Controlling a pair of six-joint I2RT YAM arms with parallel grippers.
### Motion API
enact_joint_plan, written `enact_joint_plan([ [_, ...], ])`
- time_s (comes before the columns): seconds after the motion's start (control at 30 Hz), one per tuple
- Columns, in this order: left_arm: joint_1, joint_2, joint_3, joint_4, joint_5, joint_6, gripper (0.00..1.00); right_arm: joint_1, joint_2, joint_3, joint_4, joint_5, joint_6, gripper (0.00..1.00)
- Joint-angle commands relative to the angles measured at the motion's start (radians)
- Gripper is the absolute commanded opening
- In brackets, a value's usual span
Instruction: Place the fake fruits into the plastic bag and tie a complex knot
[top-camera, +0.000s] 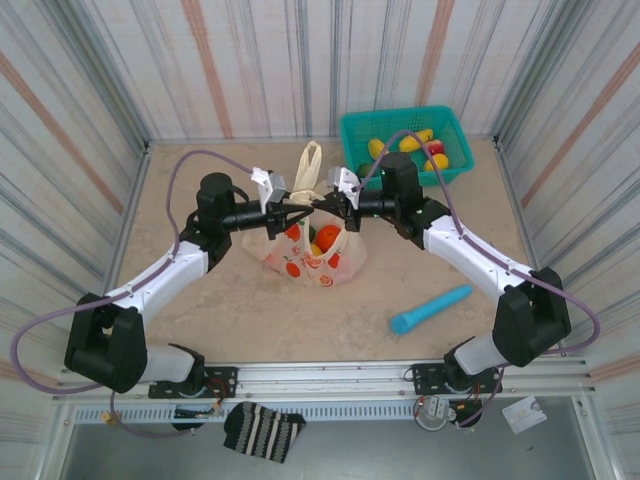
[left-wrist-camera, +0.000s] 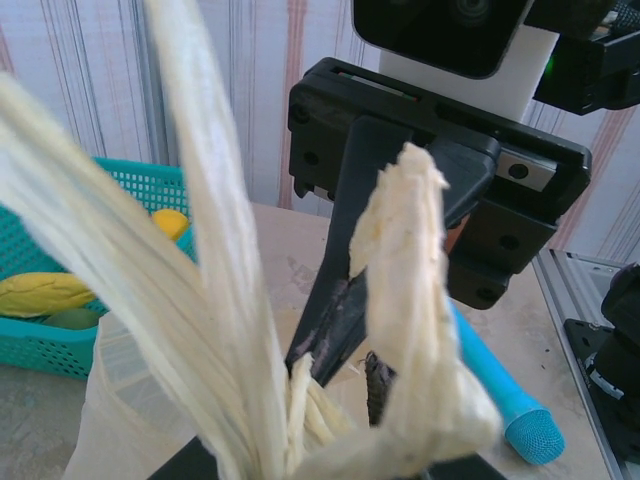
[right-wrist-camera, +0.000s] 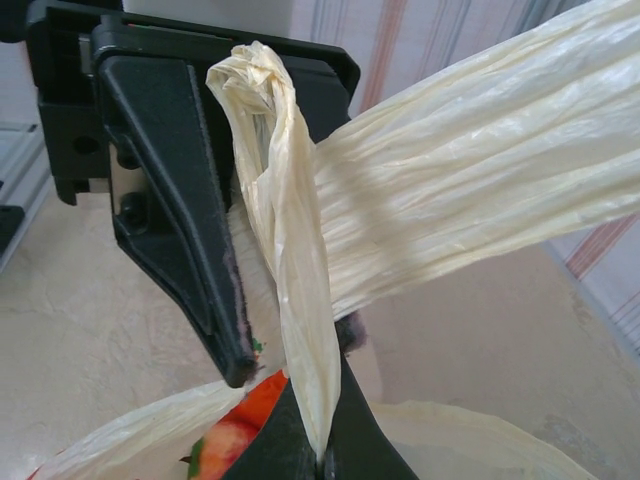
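Near rail: a striped cloth (top-camera: 262, 430) lies below the edge of the table (top-camera: 230, 310).

A blue stick (top-camera: 430, 308) lies on the table right of centre, well apart from the bag (top-camera: 312, 262).

The bag sits mid-table, slumped, mouth up. Orange and red fruits (top-camera: 326, 238) show inside it.

Both grippers meet just above the bag mouth, tips facing each other.
- The right gripper (top-camera: 330, 207) has its jaws together, clamped on a twisted strand of bag handle (right-wrist-camera: 290, 250) that runs up out of its tips.
- The left gripper (top-camera: 301, 211) has its jaws a little apart, seen from the right wrist. The same strand hangs across the gap; I cannot tell whether it touches the pads.

A broad band of handle stretches off to the right in the right wrist view.

The second handle (top-camera: 310, 168) stands upright above the bag, behind the grippers.

Far right corner: a teal basket (top-camera: 352, 140) holds further fruits, yellow, red and green.
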Motion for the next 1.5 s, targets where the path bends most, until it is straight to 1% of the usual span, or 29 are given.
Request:
enact_joint_plan([
  [0.0, -0.005, -0.032, -0.006, 0.006, -0.006, 0.009, 0.28, 0.006, 0.006, 0.028, -0.042, -0.026, -0.010, 0.00],
  [0.2, -0.006, -0.037, -0.013, 0.027, 0.007, 0.000, 0.28, 0.026, 0.019, 0.043, -0.062, 0.037, -0.029, 0.00],
  [0.27, -0.005, -0.039, -0.017, 0.039, 0.010, -0.002, 0.22, 0.026, 0.023, 0.046, -0.061, 0.040, -0.026, 0.00],
  [0.33, -0.005, -0.043, -0.021, 0.043, 0.012, -0.002, 0.10, 0.026, 0.025, 0.047, -0.063, 0.040, -0.025, 0.00],
  [0.4, -0.005, -0.045, -0.024, 0.045, 0.014, -0.001, 0.02, 0.025, 0.023, 0.046, -0.064, 0.044, -0.025, 0.00],
  [0.43, -0.005, -0.045, -0.025, 0.046, 0.015, -0.002, 0.00, 0.024, 0.021, 0.046, -0.064, 0.046, -0.025, 0.00],
  [0.57, -0.003, -0.045, -0.027, 0.057, 0.016, -0.007, 0.00, 0.020, 0.014, 0.046, -0.069, 0.059, -0.023, 0.00],
  [0.6, -0.002, -0.044, -0.028, 0.063, 0.016, -0.010, 0.00, 0.018, 0.011, 0.045, -0.071, 0.063, -0.025, 0.03],
  [0.67, 0.003, -0.043, -0.031, 0.080, 0.016, -0.024, 0.00, 0.016, 0.003, 0.041, -0.076, 0.078, -0.030, 0.18],
  [0.77, 0.014, -0.041, -0.039, 0.107, 0.013, -0.046, 0.00, 0.007, -0.022, 0.018, -0.062, 0.099, -0.032, 0.28],
  [0.87, 0.018, -0.039, -0.038, 0.110, 0.012, -0.051, 0.00, -0.004, -0.048, -0.004, -0.047, 0.106, -0.025, 0.33],
  [1.13, 0.023, -0.034, -0.034, 0.109, 0.009, -0.055, 0.00, -0.016, -0.082, -0.044, -0.032, 0.127, -0.019, 0.39],
  [1.47, 0.030, -0.025, -0.029, 0.093, -0.009, -0.054, 0.00, -0.035, -0.163, -0.096, 0.010, 0.103, 0.041, 0.39],
])
